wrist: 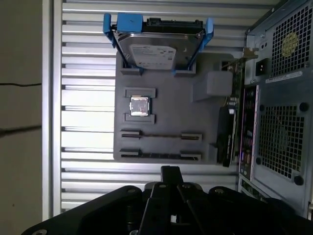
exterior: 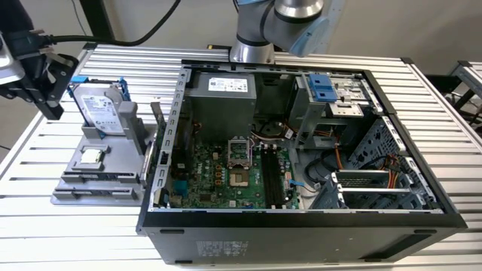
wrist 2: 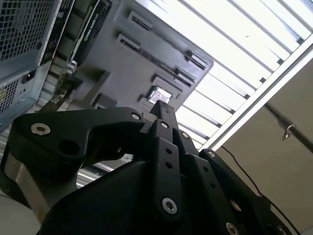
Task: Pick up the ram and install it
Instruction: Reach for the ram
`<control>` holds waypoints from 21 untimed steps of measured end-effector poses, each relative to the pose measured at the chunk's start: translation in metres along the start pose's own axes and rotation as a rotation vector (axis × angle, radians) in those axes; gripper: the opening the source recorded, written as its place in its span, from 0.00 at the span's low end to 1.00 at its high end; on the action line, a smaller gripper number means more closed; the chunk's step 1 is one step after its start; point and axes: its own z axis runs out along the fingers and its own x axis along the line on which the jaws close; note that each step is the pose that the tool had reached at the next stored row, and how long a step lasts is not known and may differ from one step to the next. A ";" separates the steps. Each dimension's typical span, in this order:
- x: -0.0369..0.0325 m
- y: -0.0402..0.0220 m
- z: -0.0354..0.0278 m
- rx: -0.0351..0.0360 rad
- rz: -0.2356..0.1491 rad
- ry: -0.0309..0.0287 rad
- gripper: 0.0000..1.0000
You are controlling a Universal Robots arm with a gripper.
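Gripper: the black gripper point(wrist: 170, 172) is closest to the lens in both wrist views. Its fingers point(wrist 2: 162, 111) are closed tip to tip with nothing between them.
Gripper position: it hangs in the air above the desk point(wrist: 83, 122), apart from the grey parts tray point(wrist: 166, 115) and touching nothing. In the exterior view it is at the exterior view's left, beside the tray's hard-drive end.
Ram: the ram point(wrist: 161, 156) is on the tray. It shows as a thin dark strip standing on edge between the two end brackets of the holder row at the tray end away from the hard drive. The next row holds a fainter line, and it is unclear whether that is a second stick.
Tray contents: a silver hard drive point(wrist: 154, 49) in a blue frame stands at one end. A small square processor chip point(wrist: 139, 106) sits in its pocket between the drive and the ram rows. A dark expansion card point(wrist: 226, 134) stands on edge along the side next to the computer case.
Computer case: the computer case point(exterior: 301, 220) lies open on the desk just beside the tray, with the green motherboard point(exterior: 218, 175) exposed.
Memory slots: the long black memory slots point(exterior: 272, 178) run side by side on the motherboard near the processor socket. Whether any stick is seated in them cannot be told.
Arm: the arm point(exterior: 279, 22) rises behind the case.
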 end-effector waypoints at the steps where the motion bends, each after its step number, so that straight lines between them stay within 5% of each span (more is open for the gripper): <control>1: 0.0001 -0.0003 0.0001 0.0000 0.000 -0.0001 0.00; 18: 0.0001 -0.0007 0.0001 0.0000 -0.001 -0.0001 0.00; 21: 0.0001 -0.0007 0.0001 -0.0005 -0.037 0.0019 0.00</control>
